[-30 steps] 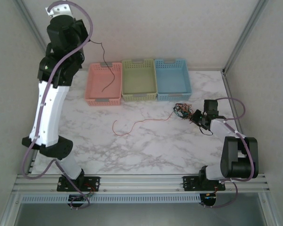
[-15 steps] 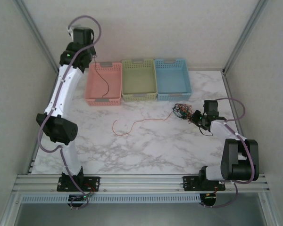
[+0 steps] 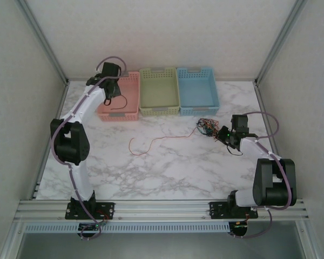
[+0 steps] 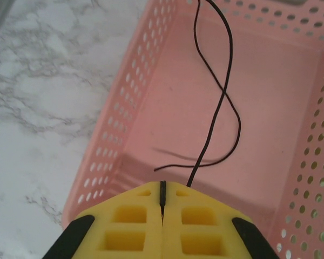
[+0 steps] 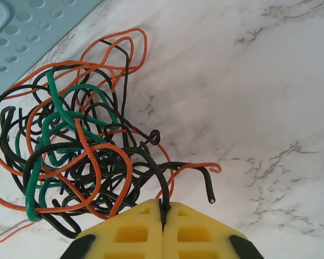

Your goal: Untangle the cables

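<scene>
As left fingers (image 4: 162, 190) clamp black cable (image 4: 227, 102) in pink basket (image 4: 146, 108), right fingers (image 5: 163, 209) clamp tangle (image 5: 81, 156).

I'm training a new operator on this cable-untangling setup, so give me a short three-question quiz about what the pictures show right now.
1. True or false: the left gripper holds a thin black wire over the pink perforated plastic basket.
2. The tangled bundle of black, red-orange and green wires lies nearest which basket? A pink, B green, C the light blue perforated plastic basket.
3. Fill in: the right gripper is ___ on that bundle.
Key: 1 true; 2 C; 3 shut.
</scene>
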You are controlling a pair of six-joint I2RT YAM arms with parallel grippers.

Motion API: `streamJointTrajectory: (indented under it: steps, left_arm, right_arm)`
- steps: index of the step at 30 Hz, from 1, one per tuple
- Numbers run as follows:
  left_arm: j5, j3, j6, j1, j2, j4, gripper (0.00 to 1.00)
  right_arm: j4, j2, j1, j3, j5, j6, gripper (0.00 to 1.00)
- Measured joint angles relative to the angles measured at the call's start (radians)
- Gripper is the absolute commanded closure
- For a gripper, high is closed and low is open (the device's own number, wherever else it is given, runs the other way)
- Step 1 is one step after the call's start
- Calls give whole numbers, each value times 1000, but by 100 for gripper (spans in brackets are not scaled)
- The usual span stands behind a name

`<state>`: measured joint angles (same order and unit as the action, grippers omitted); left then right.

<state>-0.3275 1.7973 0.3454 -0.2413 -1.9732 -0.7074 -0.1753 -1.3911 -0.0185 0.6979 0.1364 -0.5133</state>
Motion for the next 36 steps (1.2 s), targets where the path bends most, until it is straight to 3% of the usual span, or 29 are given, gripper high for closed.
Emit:
streamJointTrajectory:
  steps: [11, 16, 25, 36]
  left_arm:
    - [91, 10, 17, -3, -152, -28, 100]
    - [122, 14, 19, -4, -175, -59, 84]
    - [140, 71, 19, -6, -148, -95, 45]
    - [140, 56, 26, -6, 48, -125, 31]
  right_arm:
    - [0, -1, -6, 0, 10, 0, 100]
    - [1, -10, -11, 0, 19, 0, 100]
    - [8, -14, -13, 0, 22, 0, 100]
    - [8, -14, -24, 0, 29, 0, 100]
